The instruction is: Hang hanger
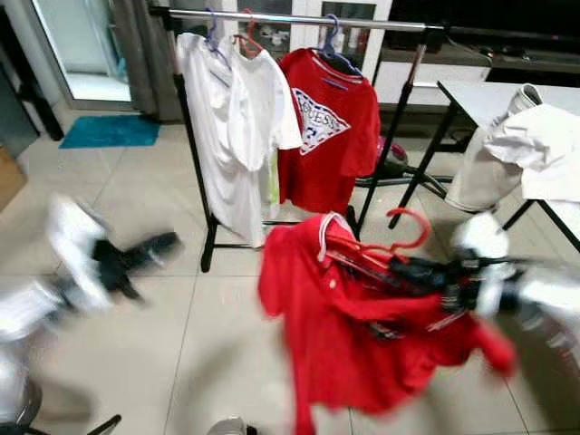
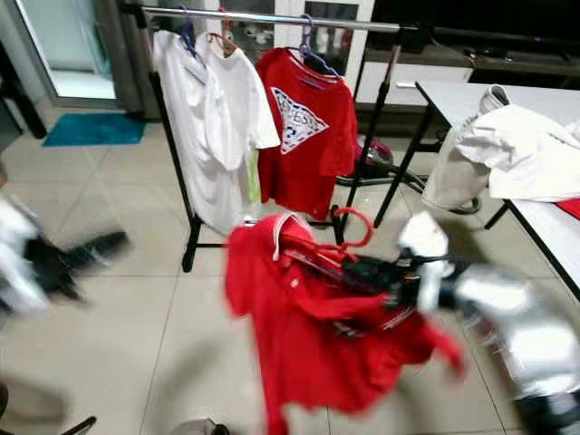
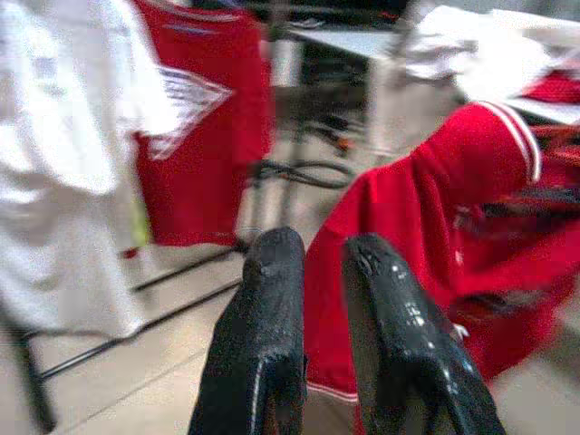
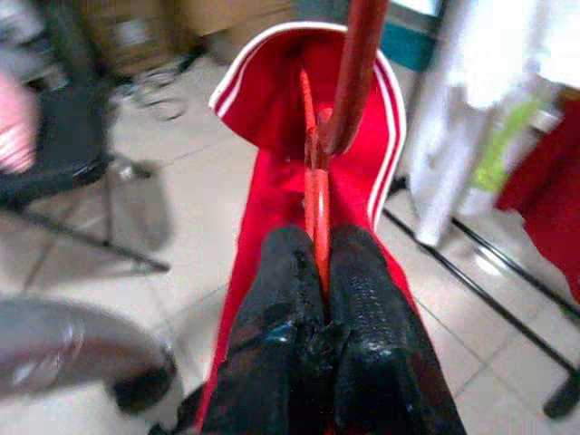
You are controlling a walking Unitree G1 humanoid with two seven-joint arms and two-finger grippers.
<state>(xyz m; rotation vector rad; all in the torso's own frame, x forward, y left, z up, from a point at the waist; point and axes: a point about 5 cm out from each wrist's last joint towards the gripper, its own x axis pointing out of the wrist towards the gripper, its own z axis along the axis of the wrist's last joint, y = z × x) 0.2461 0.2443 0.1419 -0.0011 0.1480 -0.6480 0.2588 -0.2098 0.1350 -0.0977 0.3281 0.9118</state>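
Note:
A red hanger (image 1: 412, 231) carries a red shirt with a white-striped collar (image 1: 344, 335), hanging low over the tiled floor in front of the clothes rack. My right gripper (image 1: 408, 269) is shut on the hanger's thin red bar just below its hook (image 4: 358, 72), with the fingers (image 4: 362, 272) pressed on either side. My left gripper (image 1: 159, 246) is blurred at the left, apart from the shirt; its fingers (image 3: 272, 299) stand a little apart with nothing between them. The rack's silver rail (image 1: 381, 24) runs across the top, with a free stretch to the right of the hung clothes.
Two white shirts (image 1: 231, 127) and a red printed shirt (image 1: 331, 127) hang on the rack. A table (image 1: 480, 95) at the right holds white clothes (image 1: 535, 140). A teal mat (image 1: 111, 130) lies far left. The rack's black legs (image 1: 210, 245) stand on the floor.

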